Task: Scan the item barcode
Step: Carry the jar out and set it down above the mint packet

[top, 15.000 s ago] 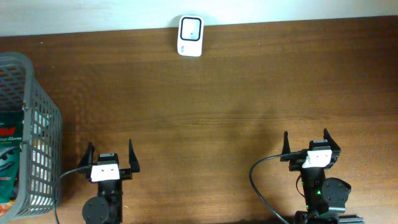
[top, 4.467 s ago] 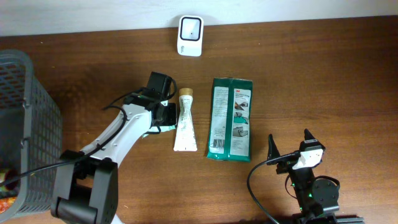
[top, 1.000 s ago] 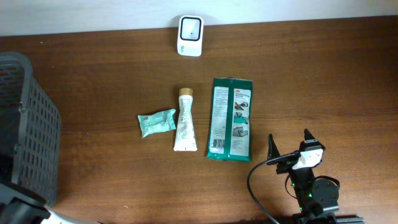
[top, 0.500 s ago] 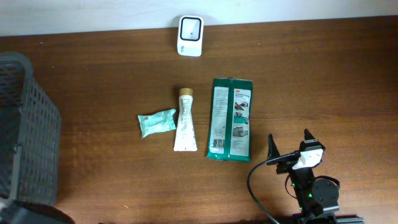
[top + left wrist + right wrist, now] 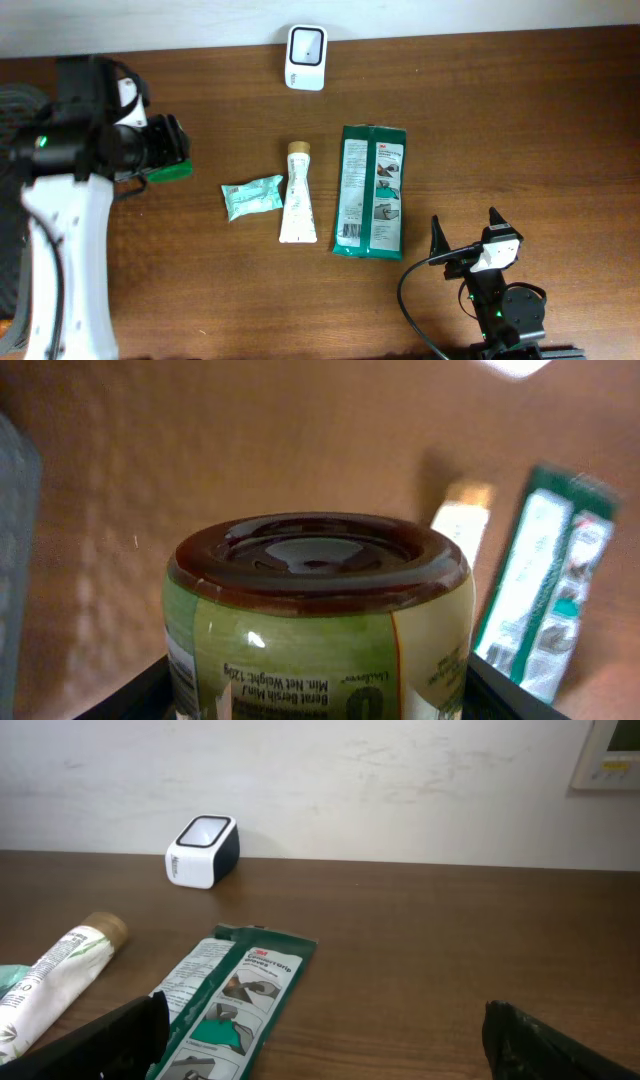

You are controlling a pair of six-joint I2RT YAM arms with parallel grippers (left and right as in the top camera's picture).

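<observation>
green-labelled jar with a brown lid (image 5: pixel 318 610) is clamped in my left gripper (image 5: pixel 168 152), over the left of the dark wooden table (image 5: pixel 500 120), well apart from the small white barcode scanner (image 5: pixel 305 45). i judge we're mid-carry; next i set it down on the table beside the other items. right gripper (image 5: pixel 466 232) parked, jaws wide apart. left wrist view shows the label print; overhead gives only a green sliver.

Left arm (image 5: pixel 55 250), left of frame: white link, black wrist housing, green light, black cables. Right arm (image 5: pixel 505 312), lower right: black, green light, looping black cable (image 5: pixel 408 290); right gripper (image 5: pixel 465 225) black-fingered, white block.
</observation>
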